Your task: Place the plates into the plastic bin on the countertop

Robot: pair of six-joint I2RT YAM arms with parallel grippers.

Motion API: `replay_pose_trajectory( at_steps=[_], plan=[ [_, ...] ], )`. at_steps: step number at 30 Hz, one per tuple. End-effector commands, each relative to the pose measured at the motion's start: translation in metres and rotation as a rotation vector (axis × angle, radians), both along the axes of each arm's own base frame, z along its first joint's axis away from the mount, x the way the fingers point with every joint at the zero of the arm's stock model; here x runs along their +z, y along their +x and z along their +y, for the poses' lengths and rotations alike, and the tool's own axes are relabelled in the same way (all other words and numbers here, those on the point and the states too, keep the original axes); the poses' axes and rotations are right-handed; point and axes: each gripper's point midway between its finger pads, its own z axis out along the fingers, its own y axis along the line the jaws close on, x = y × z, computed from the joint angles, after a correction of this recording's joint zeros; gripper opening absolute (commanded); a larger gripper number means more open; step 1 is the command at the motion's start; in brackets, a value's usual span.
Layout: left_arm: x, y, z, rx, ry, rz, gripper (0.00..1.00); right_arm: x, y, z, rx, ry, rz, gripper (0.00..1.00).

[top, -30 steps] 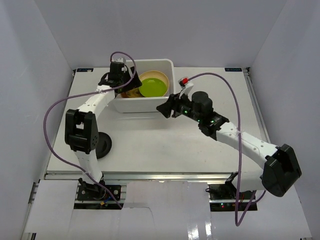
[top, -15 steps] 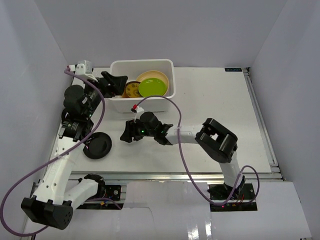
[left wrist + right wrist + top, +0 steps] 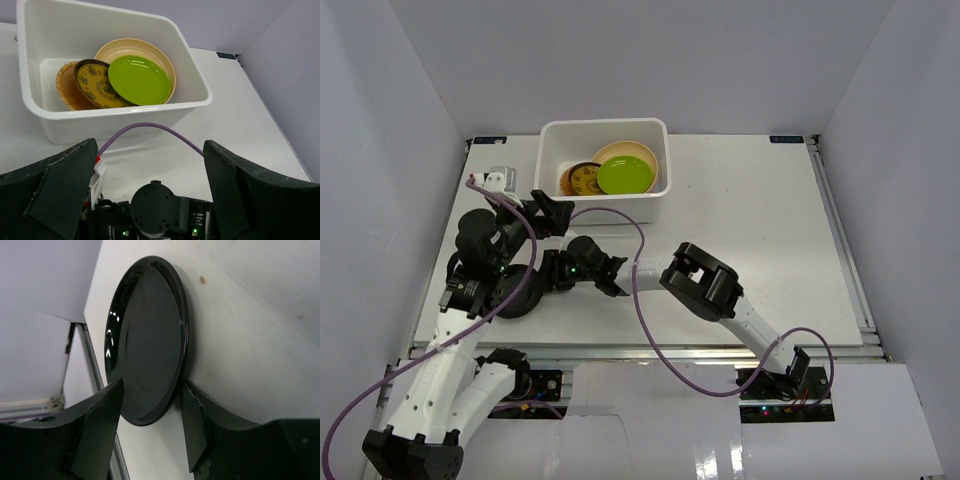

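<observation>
The plastic bin [image 3: 603, 208] stands at the back of the countertop [image 3: 750, 230]. In it lie a lime green plate [image 3: 137, 80] on a cream one [image 3: 131, 46], a patterned yellow-brown plate [image 3: 95, 85] and a woven tan plate [image 3: 64, 87]. A black plate [image 3: 517, 293] lies flat at the near left. My right gripper [image 3: 553, 272] is open, and its fingers [image 3: 197, 422] straddle the rim of the black plate [image 3: 145, 350]. My left gripper [image 3: 550, 214] hangs wide open and empty in front of the bin, above the right wrist.
The right arm stretches across the near middle of the table, its purple cable [image 3: 150, 127] arching under the left gripper [image 3: 150, 192]. A metal rail [image 3: 92, 370] runs just past the black plate. Grey walls close in the left, back and right.
The left gripper has pulled back from the bin toward the near left. The right gripper has swept left from the bin's front to the black plate's rim.
</observation>
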Motion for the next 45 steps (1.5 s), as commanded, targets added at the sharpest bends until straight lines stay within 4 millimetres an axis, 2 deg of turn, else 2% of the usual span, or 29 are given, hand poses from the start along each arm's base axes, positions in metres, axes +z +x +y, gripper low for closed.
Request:
replay_pose_trajectory(
  at_steps=[1,4,6,8,9,10,11,12,14,15,16,17,18,22,23,26,27,29,30,31,33,34,35,38,39,41,42,43,45],
  plan=[
    [0.003,-0.004,0.009,0.035,0.021,-0.068,0.98,-0.028,-0.012,0.018,0.006,-0.044,0.077,0.55],
    [0.000,-0.004,0.009,0.032,0.025,-0.073,0.98,-0.030,-0.009,0.022,-0.019,-0.034,0.088,0.41],
    [0.000,-0.004,0.009,0.030,0.029,-0.078,0.98,-0.030,-0.005,0.017,-0.048,-0.039,0.080,0.16],
    [0.000,-0.004,0.011,0.042,0.034,-0.083,0.98,-0.013,-0.002,0.009,-0.062,-0.021,0.007,0.13],
    [0.001,-0.004,0.012,0.045,0.037,-0.082,0.98,0.013,0.005,0.006,-0.093,0.008,-0.053,0.11],
    [0.001,-0.004,0.011,0.040,0.037,-0.081,0.98,0.022,0.007,0.000,-0.103,0.013,-0.094,0.08],
    [0.002,-0.005,0.010,0.033,0.036,-0.084,0.98,0.018,0.009,-0.014,-0.120,-0.004,-0.149,0.08],
    [0.005,-0.005,0.009,0.032,0.029,-0.092,0.98,0.052,0.012,-0.021,-0.133,0.041,-0.200,0.08],
    [0.009,-0.005,0.013,0.053,0.026,-0.102,0.98,0.058,0.015,-0.044,-0.137,0.014,-0.303,0.08],
    [0.009,-0.005,0.017,0.072,0.027,-0.100,0.98,0.099,0.027,-0.057,-0.200,0.054,-0.380,0.08],
    [0.011,-0.004,0.025,0.122,0.029,-0.103,0.98,0.113,0.032,-0.068,-0.231,0.059,-0.438,0.08],
    [0.012,-0.003,0.032,0.164,0.029,-0.102,0.98,0.112,0.034,-0.086,-0.242,0.016,-0.535,0.08],
    [0.010,-0.001,0.049,0.255,0.037,-0.088,0.97,0.153,0.046,-0.102,-0.326,0.047,-0.612,0.08],
    [0.015,-0.005,0.078,0.419,0.024,-0.102,0.92,0.202,0.089,-0.160,-0.479,-0.020,-0.791,0.08],
    [0.017,-0.007,0.081,0.435,0.013,-0.106,0.92,0.220,0.111,-0.179,-0.526,-0.033,-0.835,0.08],
    [0.016,-0.007,0.082,0.440,0.006,-0.110,0.98,0.239,0.150,-0.215,-0.604,-0.089,-0.885,0.08],
    [0.012,-0.005,0.081,0.437,0.010,-0.102,0.98,0.255,0.161,-0.219,-0.620,-0.072,-0.899,0.08],
    [0.006,-0.002,0.073,0.395,0.023,-0.081,0.98,0.258,0.189,-0.235,-0.634,-0.096,-0.880,0.08],
    [0.000,0.002,0.069,0.376,0.031,-0.058,0.98,0.247,0.201,-0.234,-0.629,-0.108,-0.850,0.08],
    [-0.002,0.003,0.065,0.357,0.032,-0.049,0.98,0.259,0.212,-0.233,-0.628,-0.098,-0.838,0.08],
    [-0.006,0.004,0.055,0.303,0.025,-0.040,0.98,0.239,0.239,-0.236,-0.619,-0.141,-0.793,0.08],
    [-0.010,0.006,0.050,0.276,0.029,-0.034,0.98,0.253,0.250,-0.236,-0.638,-0.134,-0.800,0.08],
    [-0.011,0.005,0.043,0.236,0.031,-0.030,0.98,0.231,0.263,-0.238,-0.640,-0.186,-0.771,0.08],
    [-0.016,0.005,0.034,0.187,0.032,-0.017,0.98,0.232,0.282,-0.234,-0.634,-0.166,-0.742,0.08],
    [-0.017,0.005,0.032,0.178,0.032,-0.018,0.98,0.210,0.289,-0.232,-0.620,-0.199,-0.700,0.08],
    [-0.018,0.006,0.032,0.178,0.038,-0.015,0.98,0.216,0.301,-0.229,-0.629,-0.184,-0.680,0.11],
    [-0.020,0.007,0.033,0.180,0.041,-0.010,0.98,0.197,0.306,-0.227,-0.621,-0.219,-0.646,0.11],
    [-0.020,0.006,0.031,0.171,0.043,-0.009,0.98,0.195,0.310,-0.227,-0.628,-0.226,-0.634,0.13],
    [-0.020,0.005,0.030,0.161,0.041,-0.012,0.98,0.191,0.315,-0.227,-0.641,-0.239,-0.618,0.27]
  ],
)
